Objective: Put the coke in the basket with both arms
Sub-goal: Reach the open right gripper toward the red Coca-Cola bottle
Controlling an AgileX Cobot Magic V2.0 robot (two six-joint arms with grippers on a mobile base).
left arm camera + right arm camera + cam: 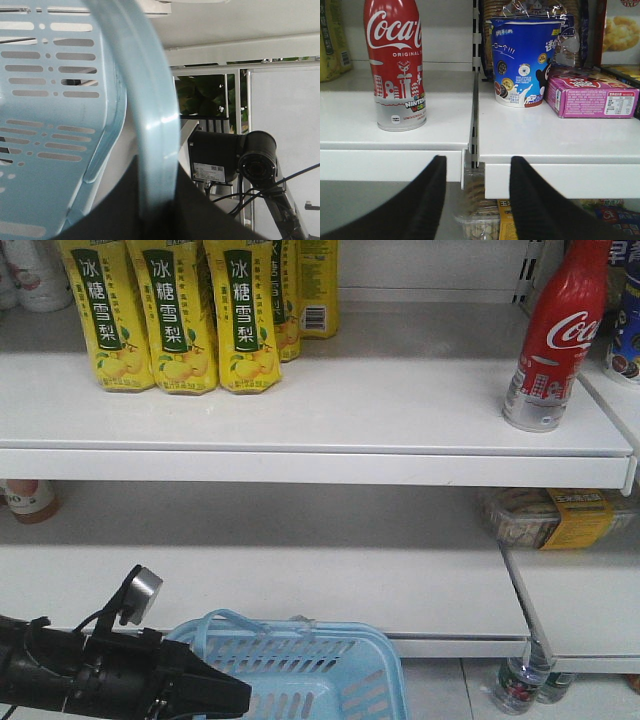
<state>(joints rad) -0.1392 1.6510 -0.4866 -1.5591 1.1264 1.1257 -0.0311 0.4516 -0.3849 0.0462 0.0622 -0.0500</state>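
Coke [548, 340]: upright on the upper shelf surface [350, 390], untouched, not yet lifted.

My right pincer [477, 195]: released and empty, jaws spread. It sits below and in front of the coke, aimed a little to the coke's right at the seam between shelf boards. No contact.

Basket [300, 670]: well below and left of the coke. No coke in the part that shows.

My left pincer [157, 212]: clenched on the basket's loop handle [155, 100], so I judge the basket-holding half done.

Remaining, as I judge it: line up on the coke, grasp, carry it down-left, release into the basket.

Blue cup [525, 60] stands near the coke's right; mind clearance.
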